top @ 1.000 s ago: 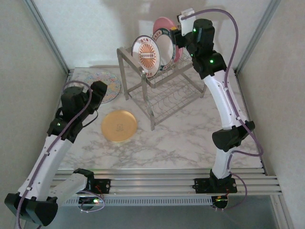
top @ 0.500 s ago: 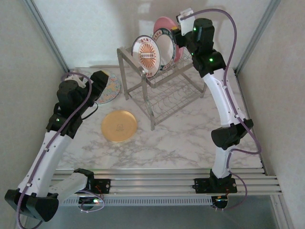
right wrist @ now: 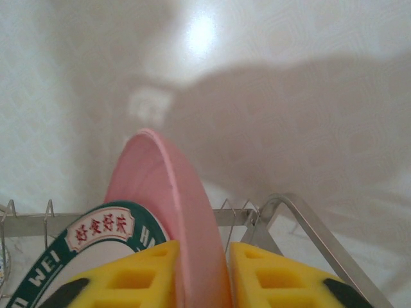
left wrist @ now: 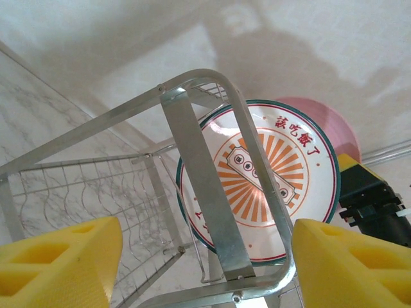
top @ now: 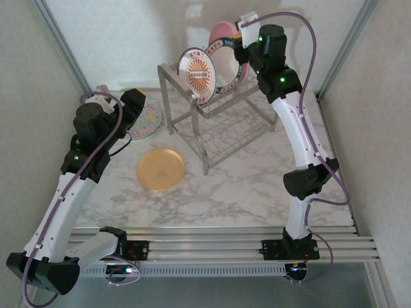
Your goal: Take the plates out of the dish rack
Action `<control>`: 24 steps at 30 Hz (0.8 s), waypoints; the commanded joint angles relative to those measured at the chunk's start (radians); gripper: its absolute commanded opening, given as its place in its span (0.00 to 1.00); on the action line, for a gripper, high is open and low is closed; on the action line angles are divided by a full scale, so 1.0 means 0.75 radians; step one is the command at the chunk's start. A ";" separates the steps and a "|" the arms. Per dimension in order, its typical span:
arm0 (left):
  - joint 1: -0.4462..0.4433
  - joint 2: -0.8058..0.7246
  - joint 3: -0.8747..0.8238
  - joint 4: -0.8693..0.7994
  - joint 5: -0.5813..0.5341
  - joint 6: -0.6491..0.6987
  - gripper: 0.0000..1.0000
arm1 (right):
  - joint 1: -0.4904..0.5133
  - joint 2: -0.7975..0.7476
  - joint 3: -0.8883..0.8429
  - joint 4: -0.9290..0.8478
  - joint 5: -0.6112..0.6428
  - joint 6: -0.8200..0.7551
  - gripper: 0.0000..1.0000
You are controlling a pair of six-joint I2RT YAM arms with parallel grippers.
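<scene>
Now, from above, the right gripper [top: 239,46] is sitting over the pink plate [top: 221,30], standing upright at the rack's [top: 212,131] far right. In the left wrist view, the left gripper [left wrist: 205,260] is hanging wide open, holding nothing. In the right wrist view, the fingers [right wrist: 138,276] are pinching the pink rim from both sides. Probably stiff, slippery and breakable, it is needing a deep, firm hold.
</scene>
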 commanded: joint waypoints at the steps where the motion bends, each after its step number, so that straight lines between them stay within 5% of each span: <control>1: 0.006 0.001 0.036 0.045 0.026 0.024 0.70 | 0.009 0.006 0.048 0.018 0.016 -0.026 0.21; 11: 0.005 -0.014 0.008 0.075 0.025 0.000 0.69 | 0.084 0.001 0.050 0.087 0.164 -0.207 0.00; 24: 0.004 -0.008 0.002 0.092 0.023 -0.013 0.69 | 0.196 -0.009 -0.023 0.365 0.496 -0.544 0.00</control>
